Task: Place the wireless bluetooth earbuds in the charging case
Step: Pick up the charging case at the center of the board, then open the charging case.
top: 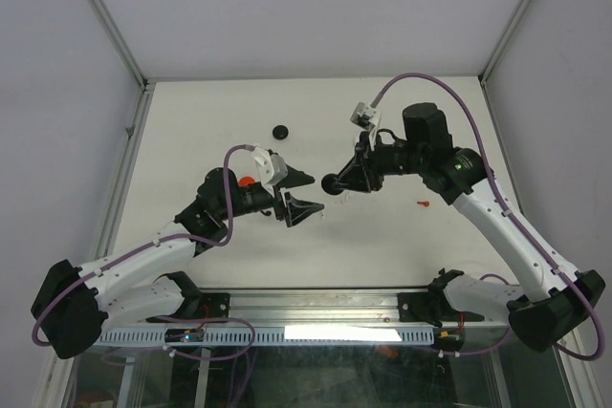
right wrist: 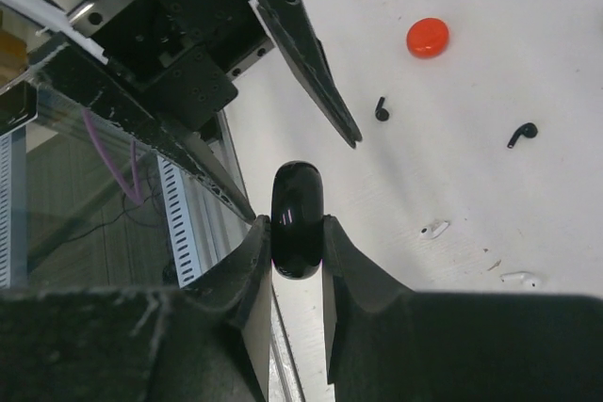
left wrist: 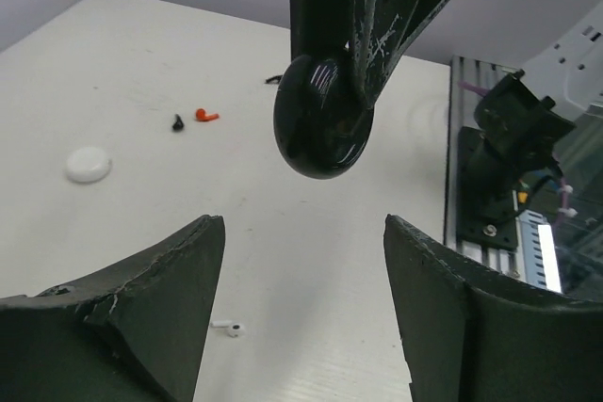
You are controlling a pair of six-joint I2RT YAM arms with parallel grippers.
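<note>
Clenched edge-on around the black charging case in the right gripper, raised off the tabletop. Spread wide and empty at the left gripper, facing that case. Apparently shut, nothing seated inside. Left to do: opening it and seating the earbuds, lying scattered on the tabletop, black, white, red. Barely begun.

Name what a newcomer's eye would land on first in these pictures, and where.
First comes the glossy black round case, pinched in the right gripper at mid-table, right in front of the open left gripper. Next come the small things scattered on the white table: a red earbud, a black earbud and a red disc.
</note>
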